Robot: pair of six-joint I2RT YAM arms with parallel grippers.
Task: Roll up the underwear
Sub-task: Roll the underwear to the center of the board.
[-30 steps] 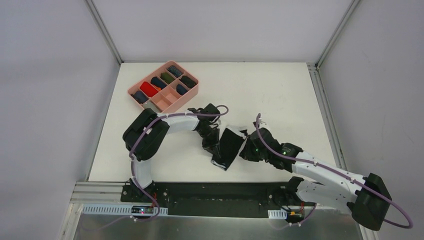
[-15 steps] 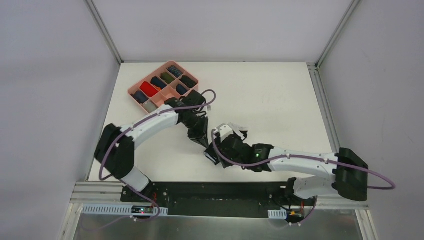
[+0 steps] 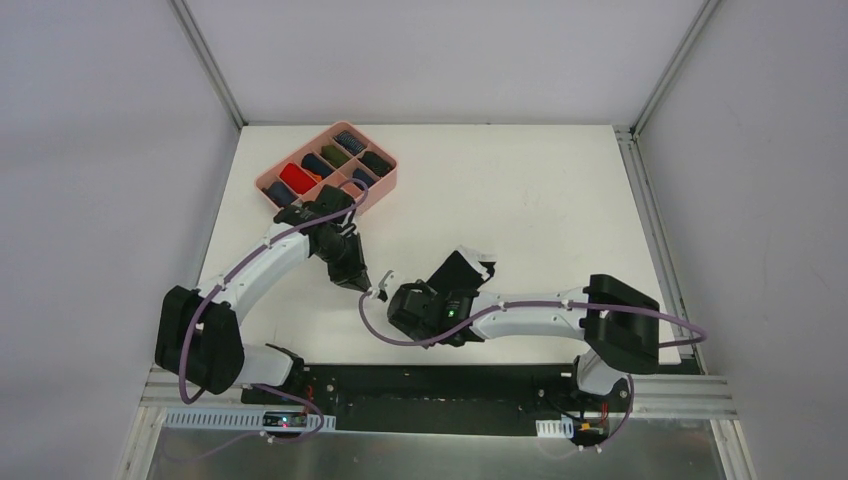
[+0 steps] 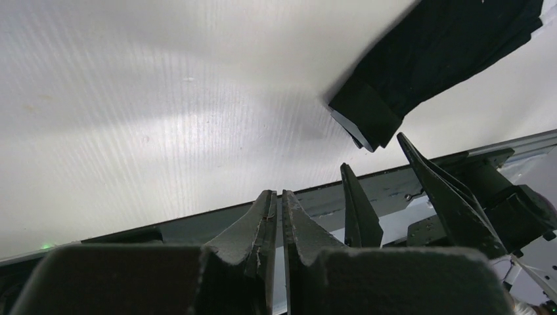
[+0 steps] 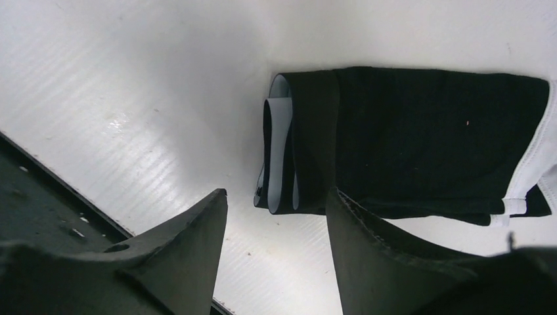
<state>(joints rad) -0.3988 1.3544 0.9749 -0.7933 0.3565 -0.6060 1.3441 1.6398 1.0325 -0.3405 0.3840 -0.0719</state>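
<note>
The black underwear (image 3: 462, 275) lies folded on the white table, its white seam at the far right end. In the right wrist view (image 5: 420, 131) its folded waistband end, with white lining, sits just beyond my fingertips. My right gripper (image 3: 432, 298) (image 5: 276, 197) is open and empty at that near-left end, not touching it. My left gripper (image 3: 358, 280) (image 4: 276, 193) is shut and empty, apart to the left. The left wrist view shows the underwear (image 4: 433, 52) at upper right. No grey underwear is in view.
The pink compartment tray (image 3: 390, 180) stands at the back left, holding several rolled cloth items, close behind my left arm. The black rail runs along the table's near edge (image 3: 440, 385). Frame posts stand at the back corners.
My left gripper has left the underwear and drawn back left toward the tray. My right arm has swung left, its gripper now at the underwear's near-left end. The underwear lies more compactly folded.
</note>
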